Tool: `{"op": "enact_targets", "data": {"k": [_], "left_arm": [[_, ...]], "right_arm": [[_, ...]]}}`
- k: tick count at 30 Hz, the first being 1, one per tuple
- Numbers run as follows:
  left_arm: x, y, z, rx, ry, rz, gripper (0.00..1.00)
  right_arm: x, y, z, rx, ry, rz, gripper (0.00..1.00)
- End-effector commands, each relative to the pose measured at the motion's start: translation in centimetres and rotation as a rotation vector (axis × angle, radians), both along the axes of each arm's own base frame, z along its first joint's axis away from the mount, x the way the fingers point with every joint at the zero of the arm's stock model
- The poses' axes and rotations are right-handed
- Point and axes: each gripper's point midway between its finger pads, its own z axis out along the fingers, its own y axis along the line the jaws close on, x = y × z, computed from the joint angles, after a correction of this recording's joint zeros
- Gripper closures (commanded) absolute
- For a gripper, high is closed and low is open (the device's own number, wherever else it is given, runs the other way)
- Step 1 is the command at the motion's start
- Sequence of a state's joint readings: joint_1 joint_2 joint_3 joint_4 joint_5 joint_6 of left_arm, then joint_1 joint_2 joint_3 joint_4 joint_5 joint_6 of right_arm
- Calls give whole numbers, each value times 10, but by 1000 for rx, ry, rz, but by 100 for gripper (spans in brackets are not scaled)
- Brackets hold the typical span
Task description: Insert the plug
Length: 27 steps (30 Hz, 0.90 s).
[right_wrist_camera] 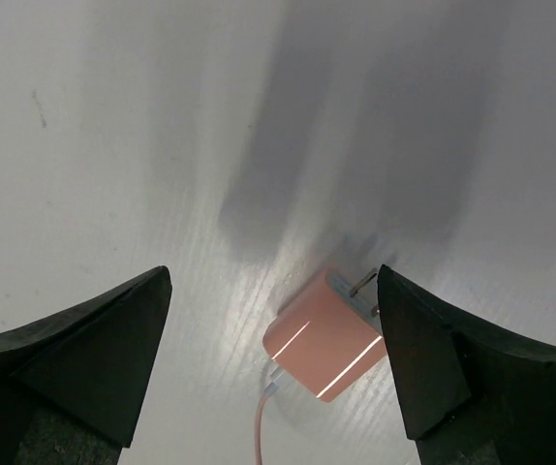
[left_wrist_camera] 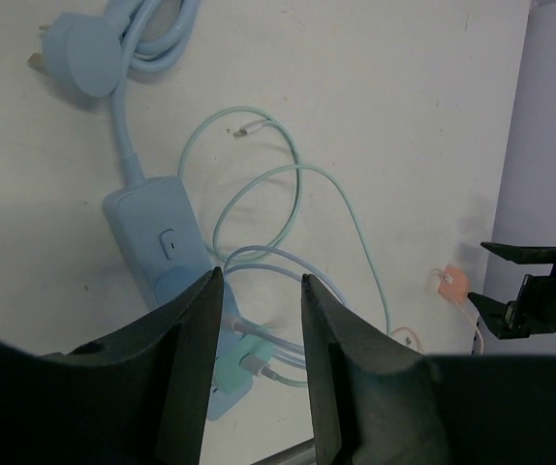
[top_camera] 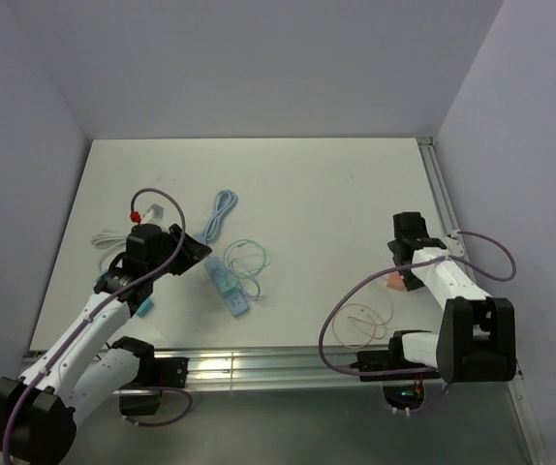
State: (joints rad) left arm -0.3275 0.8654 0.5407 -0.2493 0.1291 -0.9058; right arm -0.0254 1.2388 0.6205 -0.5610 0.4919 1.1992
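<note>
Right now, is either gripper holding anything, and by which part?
Nothing is held. The left gripper and right gripper are open; the pink charger lies untouched.

One strip [left_wrist_camera: 157,232] ahead of the left end effector [left_wrist_camera: 259,281]; one plug [right_wrist_camera: 324,347] beneath the right end effector [right_wrist_camera: 273,276]; one teal cable [left_wrist_camera: 298,167]; one pink cable [right_wrist_camera: 259,426]; one white cord [top_camera: 108,237].

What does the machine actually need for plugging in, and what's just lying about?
Needed: pink plug, blue power strip, right claw.
Lying about: white cable, thin green cable.
</note>
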Motion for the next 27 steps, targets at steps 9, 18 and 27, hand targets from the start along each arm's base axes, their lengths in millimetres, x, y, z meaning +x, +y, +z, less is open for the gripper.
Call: {"op": "enact_targets", "data": {"k": [9,18,27], "left_arm": [[-10,-4,31,-57,-143,-47,56],[-29,-8,40,-114,-200,-94,53],[-36,0,63,-104,-265,-79,52]], "right_arm": [[27,20,-3,62,-7,209,9],[69,66,-4,-25,82,438,6],[125,190,48,-53,-94,895,8]]}}
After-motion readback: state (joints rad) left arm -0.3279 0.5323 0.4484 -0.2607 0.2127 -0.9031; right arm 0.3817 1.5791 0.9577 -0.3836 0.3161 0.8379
